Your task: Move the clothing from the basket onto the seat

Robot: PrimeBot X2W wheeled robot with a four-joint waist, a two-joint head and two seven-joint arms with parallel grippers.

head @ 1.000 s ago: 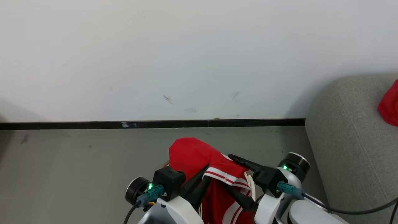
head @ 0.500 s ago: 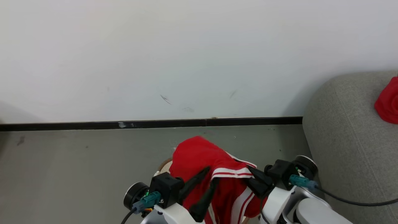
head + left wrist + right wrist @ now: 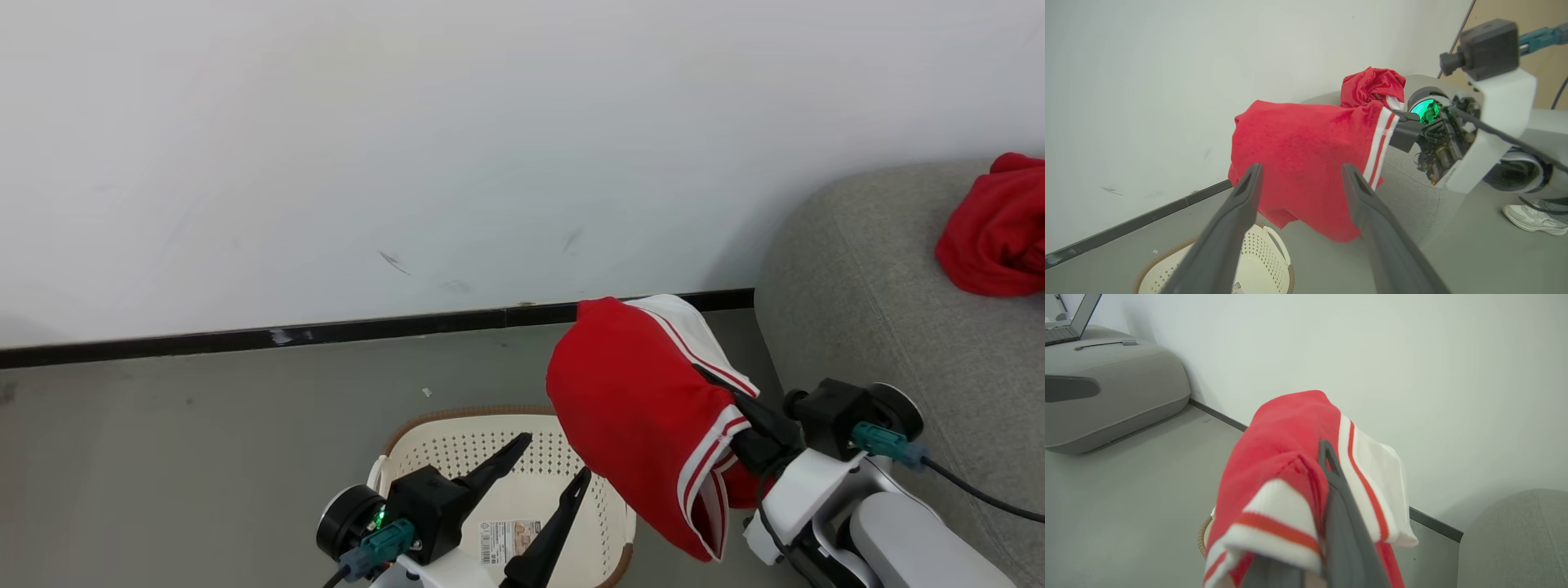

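**Grey floor [image 3: 204, 457], white wall [image 3: 408, 122]: mid-carry**

The right gripper [image 3: 1325, 451] is clamped tight on 1 soft red garment with white stripe trim [image 3: 637, 408]. It hangs above the floor, between the oval cream perforated plastic basket [image 3: 457, 413] and the big grey fabric sofa [image 3: 857, 286]. The sofa lies close on that gripper's right, so the right arm is nearer. The left gripper [image 3: 556, 455] is wide and empty over the basket. 1 crumpled red garment [image 3: 992, 229] is already on the sofa.

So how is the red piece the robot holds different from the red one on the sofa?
The held garment hangs in the air from the right gripper, jaws shut; the sofa garment lies on the grey sofa. The held garment drapes loosely; the sofa garment is bunched in a heap. Both are bright red.
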